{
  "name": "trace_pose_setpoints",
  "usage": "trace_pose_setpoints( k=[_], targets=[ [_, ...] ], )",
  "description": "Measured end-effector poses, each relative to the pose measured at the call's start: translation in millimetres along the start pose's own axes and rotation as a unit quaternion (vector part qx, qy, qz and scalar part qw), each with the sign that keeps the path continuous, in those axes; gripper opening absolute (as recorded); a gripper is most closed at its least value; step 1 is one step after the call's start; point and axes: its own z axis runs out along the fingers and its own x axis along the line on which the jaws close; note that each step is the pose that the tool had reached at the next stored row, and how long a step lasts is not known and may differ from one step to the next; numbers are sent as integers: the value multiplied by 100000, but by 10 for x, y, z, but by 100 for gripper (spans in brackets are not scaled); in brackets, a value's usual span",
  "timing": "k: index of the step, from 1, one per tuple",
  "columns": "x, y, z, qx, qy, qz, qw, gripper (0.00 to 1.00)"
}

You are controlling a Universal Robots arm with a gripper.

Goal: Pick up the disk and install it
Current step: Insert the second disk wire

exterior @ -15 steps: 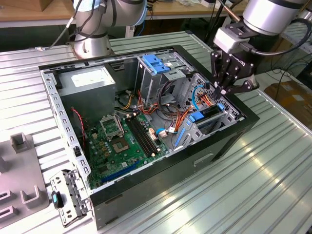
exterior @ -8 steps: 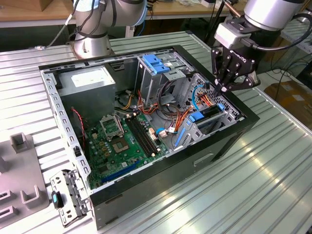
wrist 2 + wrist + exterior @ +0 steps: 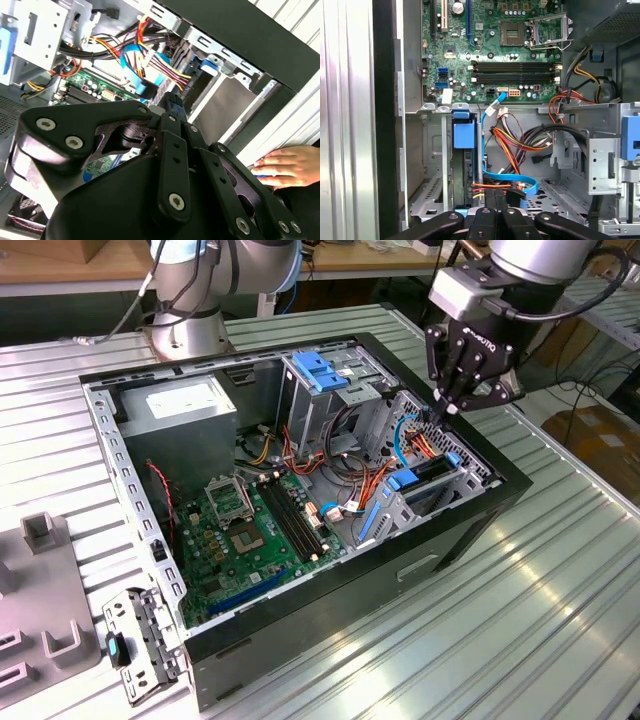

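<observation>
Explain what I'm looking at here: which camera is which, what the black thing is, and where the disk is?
The exterior view looks from off the arm at an open computer case lying on a ribbed metal table. The black claw is the arm's gripper, hanging over the drive bays at the exterior view's right. Its fingers are pressed together, up above the coloured cables.

Both wrist views come from cameras riding on the arm, looking past the gripper into the case. The first shows the green motherboard.

What looks like the disk stands on edge in a bay, between blue rails.

A person's hand rests beside the case in the second wrist view. A loose metal bracket lies on the table.
</observation>
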Motion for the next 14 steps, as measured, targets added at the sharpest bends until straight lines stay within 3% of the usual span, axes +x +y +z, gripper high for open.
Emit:
trace_pose_setpoints(
  k=[8, 9, 10, 11, 12, 14],
  targets=[
    [-197, 2, -35, -455, 326, -9, 99998, 11],
    [-236, -6, -35, -917, 673, -14, 99994, 11],
    [-260, -14, -31, -1397, 1232, -29, 99983, 11],
    [-262, -14, -26, -1552, 1580, -29, 99975, 11],
    [-261, -14, -26, -1557, 1737, -25, 99973, 11],
    [-262, -14, -27, -1559, 1760, -30, 99972, 11]
  ],
)
